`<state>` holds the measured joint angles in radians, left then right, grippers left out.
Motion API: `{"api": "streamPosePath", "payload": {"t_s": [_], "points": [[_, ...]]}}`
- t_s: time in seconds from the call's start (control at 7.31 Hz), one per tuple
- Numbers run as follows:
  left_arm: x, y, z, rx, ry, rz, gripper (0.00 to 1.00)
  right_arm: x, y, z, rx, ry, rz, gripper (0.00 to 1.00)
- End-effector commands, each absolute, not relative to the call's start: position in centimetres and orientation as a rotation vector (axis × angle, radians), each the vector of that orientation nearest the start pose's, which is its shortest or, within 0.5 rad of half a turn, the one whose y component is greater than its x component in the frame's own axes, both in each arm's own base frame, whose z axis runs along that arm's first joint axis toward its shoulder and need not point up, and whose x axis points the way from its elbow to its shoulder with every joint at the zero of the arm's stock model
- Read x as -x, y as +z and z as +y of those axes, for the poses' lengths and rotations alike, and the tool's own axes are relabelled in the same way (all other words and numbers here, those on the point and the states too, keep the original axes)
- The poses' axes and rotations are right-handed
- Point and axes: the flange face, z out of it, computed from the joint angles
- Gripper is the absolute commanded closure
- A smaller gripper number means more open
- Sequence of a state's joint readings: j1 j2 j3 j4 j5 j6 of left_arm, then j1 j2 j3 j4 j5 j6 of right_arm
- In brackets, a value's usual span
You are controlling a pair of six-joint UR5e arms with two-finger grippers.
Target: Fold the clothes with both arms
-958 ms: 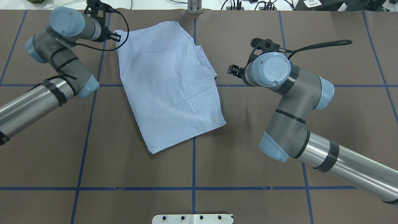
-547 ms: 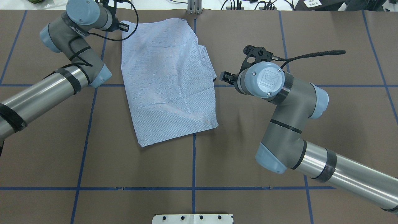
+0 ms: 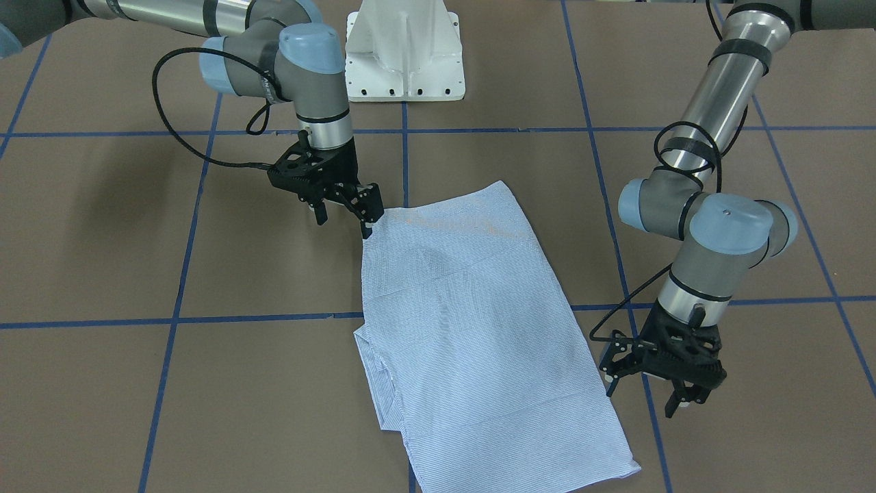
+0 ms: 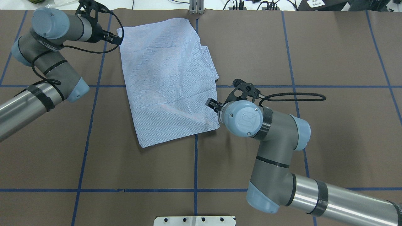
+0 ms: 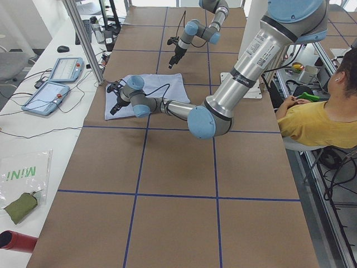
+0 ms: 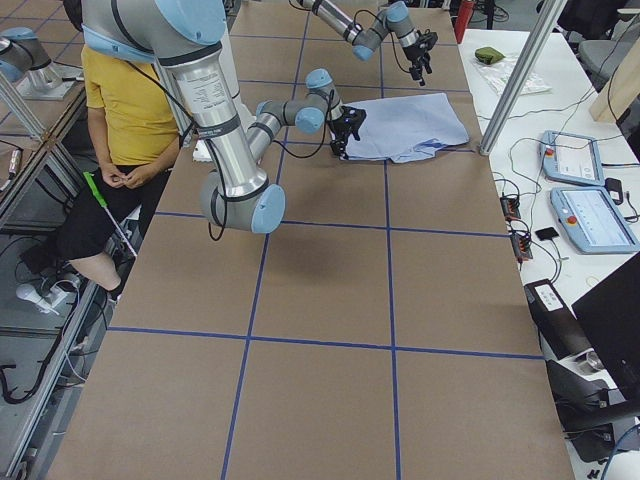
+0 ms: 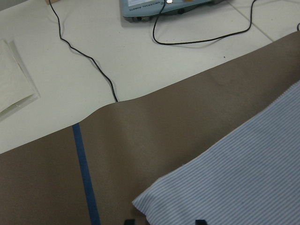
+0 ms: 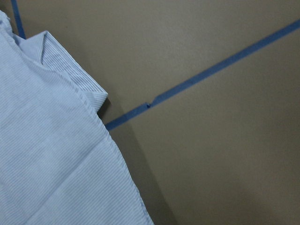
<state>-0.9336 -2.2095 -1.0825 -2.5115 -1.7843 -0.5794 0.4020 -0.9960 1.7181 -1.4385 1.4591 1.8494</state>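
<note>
The light blue striped shirt lies folded flat on the brown table, reaching almost to the far edge; it also shows in the front-facing view. My left gripper is open at the shirt's far left corner, low over the table. In the left wrist view that corner lies between the spread fingertips. My right gripper is open at the shirt's right edge near its near right corner, one finger above the cloth. The right wrist view shows only the shirt's edge and bare table.
The white pedestal base stands at the robot's side of the table. An aluminium post stands at the far edge behind the shirt. Teach pendants and cables lie on the bench beyond. A seated person in yellow is near the base.
The shirt was drawn toward the far edge, then stayed. My left gripper has shifted back left and nearer at the corner. My right arm has moved nearer and left, to the shirt's right edge.
</note>
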Motion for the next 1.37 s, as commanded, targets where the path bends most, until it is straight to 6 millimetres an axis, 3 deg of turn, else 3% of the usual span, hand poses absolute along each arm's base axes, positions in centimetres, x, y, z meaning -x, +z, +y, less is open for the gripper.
{"api": "streamPosePath", "payload": {"t_s": [0.0, 0.41, 0.68, 0.96, 1.23], "points": [[-36.7, 40.1, -68.2, -0.786, 0.169, 0.789, 0.00, 58.5, 24.9, -35.9, -0.091, 0.772, -0.829, 0.01], [-36.7, 40.0, -68.2, -0.787, 0.169, 0.789, 0.00, 62.4, 25.0, -37.2, -0.108, 0.821, -0.789, 0.04], [-36.7, 40.0, -68.2, -0.787, 0.169, 0.789, 0.00, 62.7, 25.1, -37.4, -0.120, 0.825, -0.784, 0.09], [-36.7, 40.1, -68.2, -0.786, 0.169, 0.789, 0.00, 62.9, 24.6, -37.6, -0.130, 0.830, -0.790, 0.21], [-36.6, 41.0, -67.9, -0.776, 0.172, 0.784, 0.00, 63.0, 24.2, -37.7, -0.131, 0.831, -0.795, 0.42]]}}
